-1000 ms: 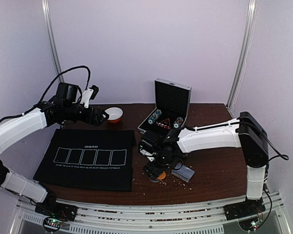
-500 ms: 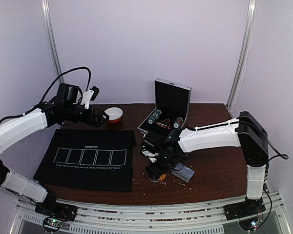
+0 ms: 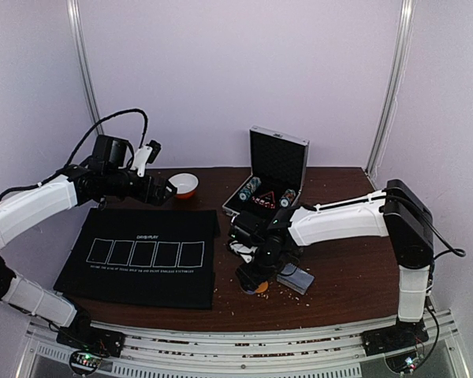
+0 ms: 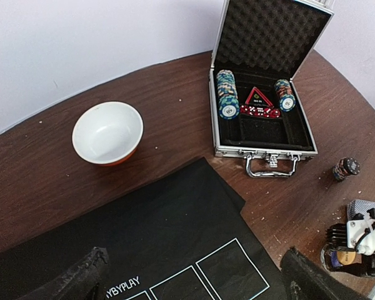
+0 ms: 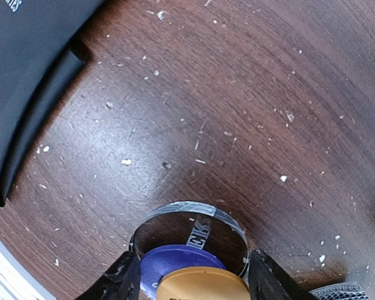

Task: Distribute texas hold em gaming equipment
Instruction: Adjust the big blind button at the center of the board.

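My right gripper (image 5: 190, 278) is low over the brown table, its jaws closed against a stack of round discs: a dark disc with a taped rim (image 5: 187, 225) at the bottom, a purple disc (image 5: 175, 259) and an orange disc (image 5: 203, 286) on it. In the top view this gripper (image 3: 255, 278) stands beside the grey-blue deck of cards (image 3: 297, 278). The open metal case (image 4: 262, 134) holds striped chips (image 4: 226, 94). A small chip stack (image 4: 346, 168) stands on the table. My left gripper (image 4: 194, 275) is open and empty above the black mat (image 4: 144, 237).
A white bowl with an orange underside (image 3: 184, 184) stands behind the mat (image 3: 142, 256), close to my left gripper (image 3: 164, 189). The case (image 3: 272, 177) stands open at the back centre. Crumbs litter the wood around the discs. The table's front edge is close to my right gripper.
My right arm has shifted slightly around the discs near the deck. My left arm has not moved.
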Controlling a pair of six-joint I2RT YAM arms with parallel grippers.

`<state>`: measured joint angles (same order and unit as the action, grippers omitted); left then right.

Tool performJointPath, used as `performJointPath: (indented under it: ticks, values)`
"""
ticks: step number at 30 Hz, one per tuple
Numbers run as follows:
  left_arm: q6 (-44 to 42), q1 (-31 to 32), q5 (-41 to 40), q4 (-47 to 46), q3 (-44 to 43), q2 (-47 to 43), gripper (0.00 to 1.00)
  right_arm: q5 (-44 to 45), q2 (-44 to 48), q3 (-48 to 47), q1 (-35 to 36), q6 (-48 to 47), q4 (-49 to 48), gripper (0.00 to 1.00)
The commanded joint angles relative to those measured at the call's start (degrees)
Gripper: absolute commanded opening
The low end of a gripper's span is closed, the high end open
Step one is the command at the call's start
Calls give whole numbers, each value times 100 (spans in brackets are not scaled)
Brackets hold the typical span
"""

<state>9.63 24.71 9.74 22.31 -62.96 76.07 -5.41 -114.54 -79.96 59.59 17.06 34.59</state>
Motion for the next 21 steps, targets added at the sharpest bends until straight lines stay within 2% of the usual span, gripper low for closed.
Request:
performJointPath:
  ticks: [1, 5, 16, 19, 21]
  values:
    - [41, -23, 98, -266, 64, 4, 98, 133, -11, 304, -19, 92, 504, 58]
    - [43, -21, 91, -264, 57, 17, 98, 119, 82, 420, -16, 154, 558, 54]
    - [47, -19, 180, -272, 20, 135, 98, -183, 553, 1011, 76, 504, 562, 53]
    - [46, -20, 202, -283, 19, 138, 98, -246, 655, 1142, 134, 512, 517, 57]
    - [40, -19, 210, -298, 29, 136, 98, -252, 648, 1057, 147, 447, 511, 64]
